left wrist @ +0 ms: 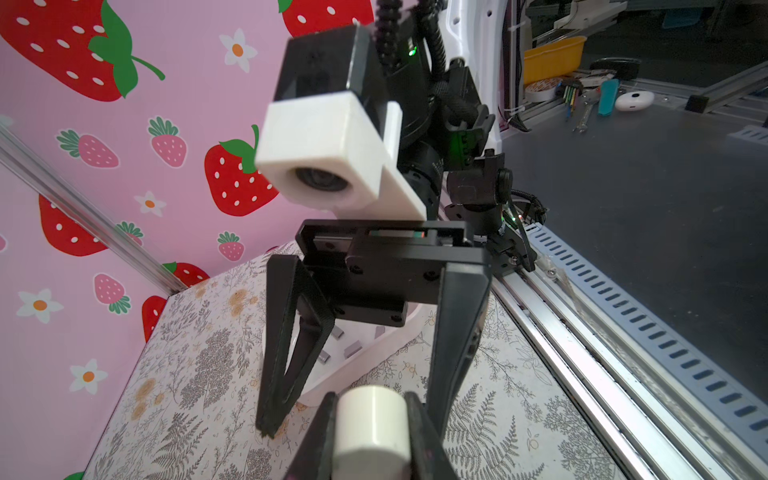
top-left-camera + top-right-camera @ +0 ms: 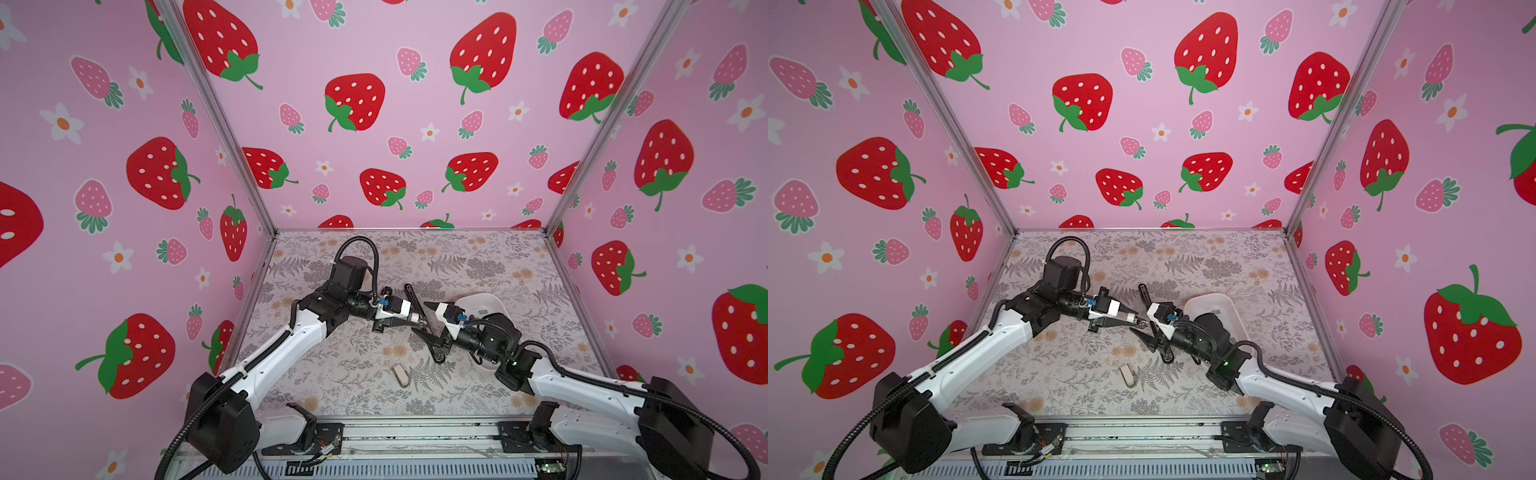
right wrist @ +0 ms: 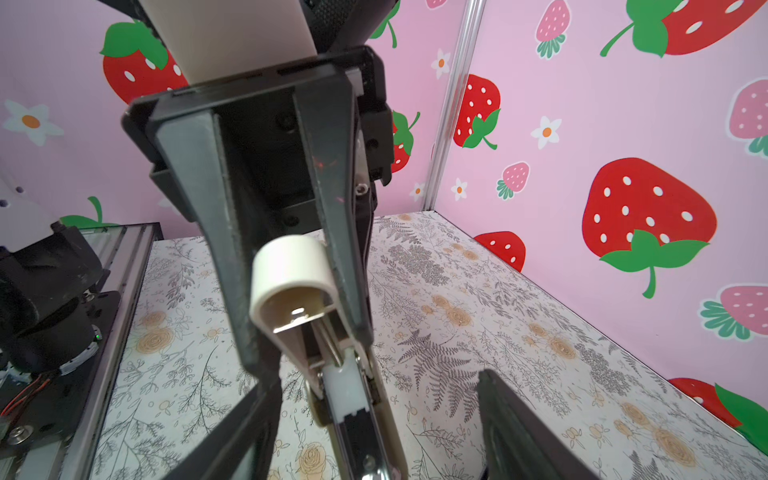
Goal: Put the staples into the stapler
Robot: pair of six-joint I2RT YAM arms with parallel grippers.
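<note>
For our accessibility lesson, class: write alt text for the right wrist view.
The left gripper clamps the cream stapler by its rounded end, its staple channel open towards the camera. The right gripper, jaws open, flanks it above the floral table.

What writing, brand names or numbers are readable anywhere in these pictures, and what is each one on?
No text here is clear enough to quote.
Faint white marks on the right arm's black wrist joint: too small to read.
Orange print on the tape roll outside the booth: too blurred to read.
Strawberry walls: pictures only, no words.
</note>
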